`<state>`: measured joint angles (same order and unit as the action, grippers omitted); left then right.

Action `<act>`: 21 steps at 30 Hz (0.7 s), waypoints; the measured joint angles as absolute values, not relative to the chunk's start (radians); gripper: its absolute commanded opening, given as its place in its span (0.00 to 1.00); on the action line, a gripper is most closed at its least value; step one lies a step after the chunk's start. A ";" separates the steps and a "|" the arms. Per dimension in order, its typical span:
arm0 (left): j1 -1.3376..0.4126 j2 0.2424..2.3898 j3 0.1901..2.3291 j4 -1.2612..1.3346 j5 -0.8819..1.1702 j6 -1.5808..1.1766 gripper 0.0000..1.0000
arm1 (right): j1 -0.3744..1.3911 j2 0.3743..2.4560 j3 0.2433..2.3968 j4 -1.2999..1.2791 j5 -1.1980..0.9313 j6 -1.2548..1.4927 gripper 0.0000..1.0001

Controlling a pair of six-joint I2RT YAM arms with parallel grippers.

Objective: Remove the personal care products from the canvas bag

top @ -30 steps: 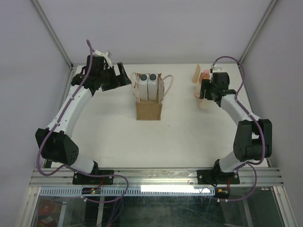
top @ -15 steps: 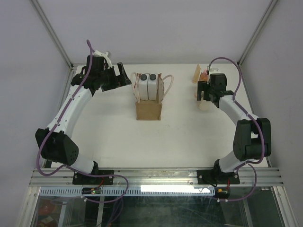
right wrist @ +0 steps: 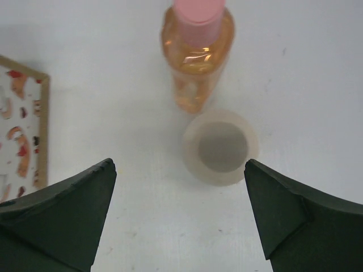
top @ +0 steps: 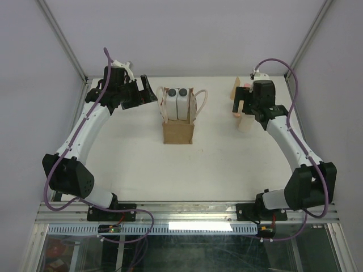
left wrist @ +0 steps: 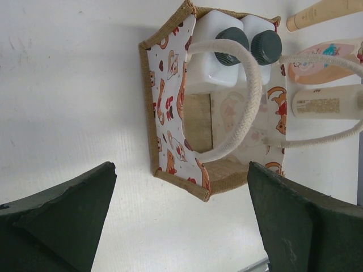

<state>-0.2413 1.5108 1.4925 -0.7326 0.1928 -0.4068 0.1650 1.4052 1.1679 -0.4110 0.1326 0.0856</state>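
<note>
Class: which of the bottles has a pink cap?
The orange-pink bottle, out on the table beside the cream bottle. The two white bottles in the canvas bag have dark round caps.

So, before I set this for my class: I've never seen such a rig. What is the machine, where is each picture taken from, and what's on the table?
Two robot arms are bolted at the near edge of a table. One picture looks down from above; the other two come from a camera on each wrist, its dark fingers at the bottom corners. The left gripper and right gripper are both open, holding nothing. A canvas bag stands mid-table with two white bottles inside. To its right, out on the table, are a tan tube, a cream bottle and an orange-pink bottle with a pink cap.
</note>
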 measured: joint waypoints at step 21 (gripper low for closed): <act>-0.241 1.489 1.453 -0.733 0.211 -0.407 0.99 | 0.614 1.645 1.629 -0.440 0.081 0.246 0.73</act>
<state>-0.2413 1.4891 1.4528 -0.7330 0.2111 -0.4072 0.6144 1.6447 1.6287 -0.4400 0.0807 0.2462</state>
